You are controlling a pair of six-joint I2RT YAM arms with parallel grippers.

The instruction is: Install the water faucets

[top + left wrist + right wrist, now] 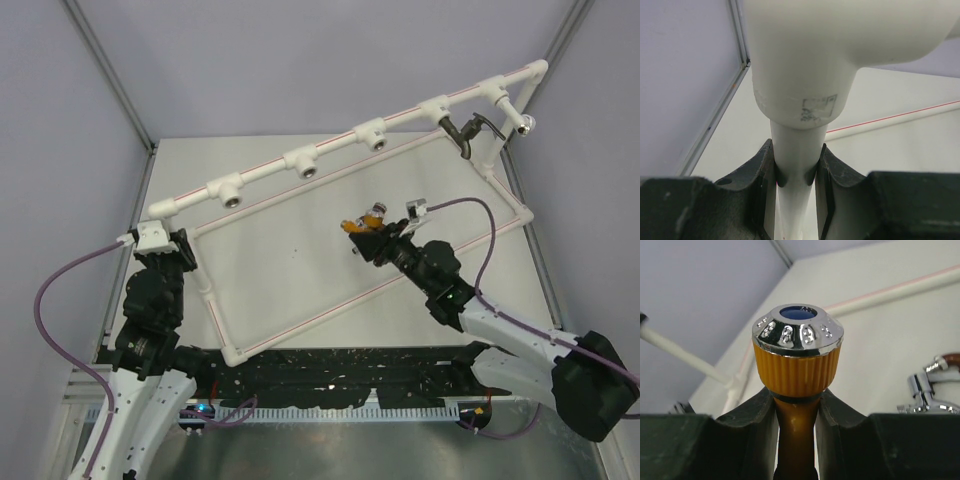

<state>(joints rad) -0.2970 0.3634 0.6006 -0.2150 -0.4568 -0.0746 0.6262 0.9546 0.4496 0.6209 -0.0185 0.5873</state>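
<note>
One orange faucet is clamped in the right gripper, the pipe frame in the left gripper; alignment with an empty socket is probably needed next.

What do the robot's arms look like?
The left arm and right arm have chunky black joints and smooth white links. A purple cable loops along each. The fingers are dark, with scooped insides. The right one has a tiny green light.

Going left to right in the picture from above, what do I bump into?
Left hand gripping the white plastic pipe frame → orange ribbed faucet in the right hand → dark grey faucet hanging from the pipe → shiny silver faucet at the pipe's right end.
</note>
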